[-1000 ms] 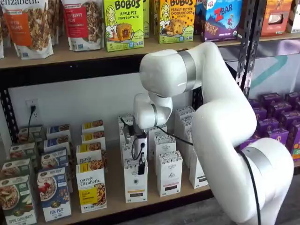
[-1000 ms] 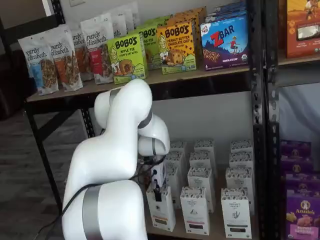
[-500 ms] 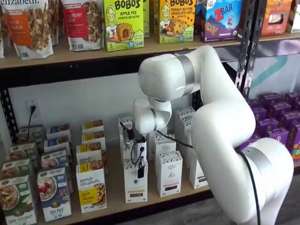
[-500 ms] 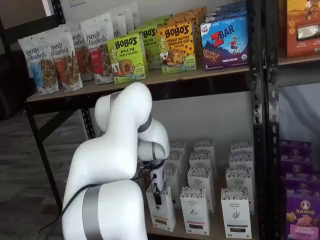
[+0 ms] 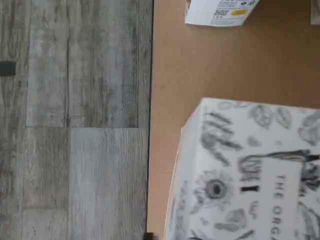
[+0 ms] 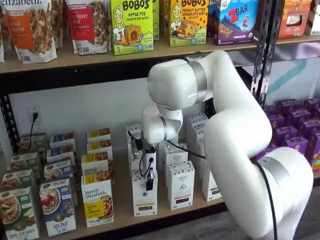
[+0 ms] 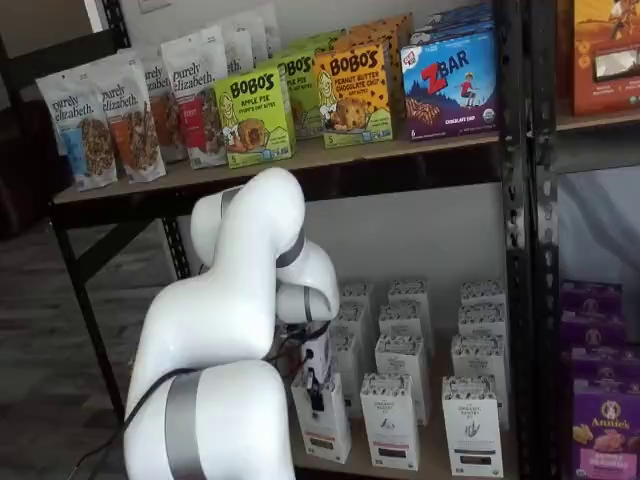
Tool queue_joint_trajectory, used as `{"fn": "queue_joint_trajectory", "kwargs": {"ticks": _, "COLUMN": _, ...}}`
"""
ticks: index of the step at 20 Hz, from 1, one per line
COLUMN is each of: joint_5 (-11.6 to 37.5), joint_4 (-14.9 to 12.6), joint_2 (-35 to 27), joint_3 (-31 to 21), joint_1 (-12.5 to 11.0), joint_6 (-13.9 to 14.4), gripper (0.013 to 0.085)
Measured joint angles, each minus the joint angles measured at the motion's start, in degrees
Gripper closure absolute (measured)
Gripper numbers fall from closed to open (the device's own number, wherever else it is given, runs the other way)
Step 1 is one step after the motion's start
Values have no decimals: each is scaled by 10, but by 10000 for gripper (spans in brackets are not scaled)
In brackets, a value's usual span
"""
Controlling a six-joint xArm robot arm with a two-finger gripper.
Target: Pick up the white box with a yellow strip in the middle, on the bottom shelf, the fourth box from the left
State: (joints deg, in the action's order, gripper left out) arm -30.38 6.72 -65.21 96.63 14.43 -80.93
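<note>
upright, the white box, long axis vertical, front outward on the bottom shelf

The arm is glossy white, made of thick rounded segments like fat tubes with smooth domed joints. Grey bands go around the joints, and one more grey band shows on the lowest segment. A thin black cable runs along the outside of the arm. The gripper has a white body and black fingers, with a looped black cable beside it.
</note>
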Motion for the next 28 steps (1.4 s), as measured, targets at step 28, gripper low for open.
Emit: {"fn": "queue_joint_trajectory", "kwargs": {"ticks": 28, "joint_5": 13, "joint_4": -22, "joint_2": 58, "joint_3": -84, "joint_1": 11, "joint_6": 29, "gripper": 450}}
